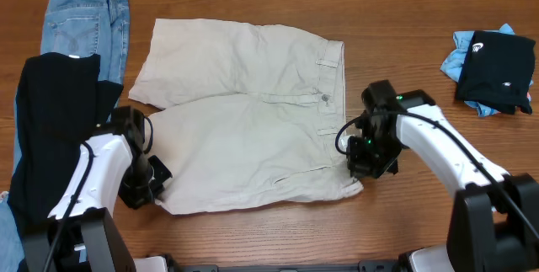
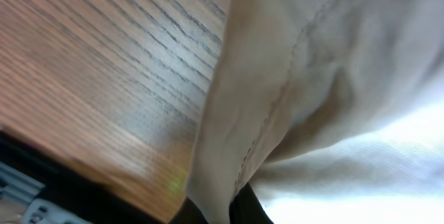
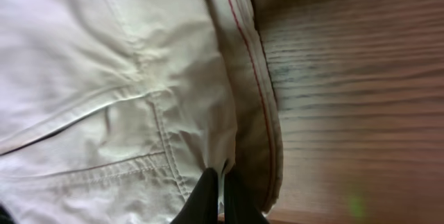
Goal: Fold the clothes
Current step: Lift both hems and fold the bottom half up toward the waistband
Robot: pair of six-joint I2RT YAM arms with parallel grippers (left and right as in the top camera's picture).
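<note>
Light beige shorts [image 1: 253, 120] lie spread flat on the wooden table [image 1: 404, 53], waistband to the right. My left gripper [image 1: 152, 189] is shut on the hem of the near leg at the shorts' lower left corner; the left wrist view shows the beige fabric [image 2: 291, 99] pinched between its fingers [image 2: 225, 213]. My right gripper [image 1: 360, 167] is shut on the waistband at the lower right corner; the right wrist view shows the seamed fabric [image 3: 125, 99] clamped between the black fingers [image 3: 220, 196].
Blue jeans [image 1: 84, 19] and a dark garment [image 1: 55, 129] lie at the far left. A black garment on a light blue one [image 1: 493, 70] lies at the far right. The table's front edge is close behind both grippers.
</note>
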